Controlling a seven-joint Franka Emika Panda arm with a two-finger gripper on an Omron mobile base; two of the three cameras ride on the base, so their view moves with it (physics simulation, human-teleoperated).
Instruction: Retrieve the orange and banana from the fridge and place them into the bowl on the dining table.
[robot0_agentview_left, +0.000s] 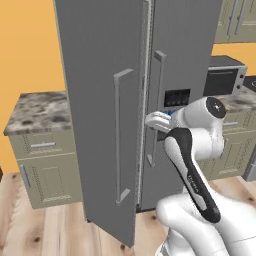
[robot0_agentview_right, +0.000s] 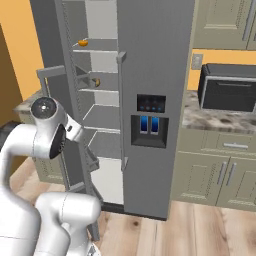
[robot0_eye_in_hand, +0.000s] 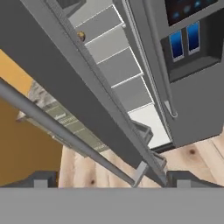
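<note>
fridge (robot0_agentview_right: 155, 100) fills the middle of both base views, its left door (robot0_agentview_left: 100, 125) swung out wide toward the robot so the shelves (robot0_agentview_right: 102, 117) show in the gap at the upper left of the right base view. that opening is what the task needs first, since the fruit sits inside. the orange (robot0_agentview_right: 83, 43) rests on a high shelf near the top left of that view, and a small yellowish thing one shelf lower, at centre left, is probably the banana (robot0_agentview_right: 96, 82); it is too small to be sure. in the hand view the same small spot shows at the upper left, beside the door edge.

the gripper (robot0_eye_in_hand: 111, 181) looks released: in the hand view its two tips stand wide apart at the bottom of the frame, with the door's bar handle (robot0_eye_in_hand: 65, 135) running diagonally from the left edge down to the gap between them. nothing is clasped; whether a tip touches the handle i cannot tell. i judge the door-opening step done and the reach for the fruit not yet begun. bowl and table are elsewhere.
</note>
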